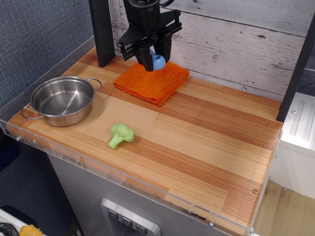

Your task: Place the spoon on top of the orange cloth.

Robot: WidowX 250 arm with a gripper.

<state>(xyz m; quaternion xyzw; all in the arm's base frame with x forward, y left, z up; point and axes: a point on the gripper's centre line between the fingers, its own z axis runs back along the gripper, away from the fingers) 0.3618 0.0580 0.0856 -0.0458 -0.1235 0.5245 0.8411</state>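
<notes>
The orange cloth (pixel 151 80) lies folded on the wooden counter at the back, near the plank wall. My black gripper (pixel 155 59) hangs over the cloth's far part, its fingertips well above the towel. It is shut on the spoon (pixel 158 62), of which only the light-blue handle end shows between the fingers. The rest of the spoon is hidden by the gripper. I cannot tell whether the spoon touches the cloth.
A steel pot (pixel 62 101) stands at the left front. A green broccoli toy (pixel 120 134) lies in front of the cloth. A black post (pixel 102 32) rises left of the gripper. A clear plastic rim (pixel 123 183) runs along the counter's front edge.
</notes>
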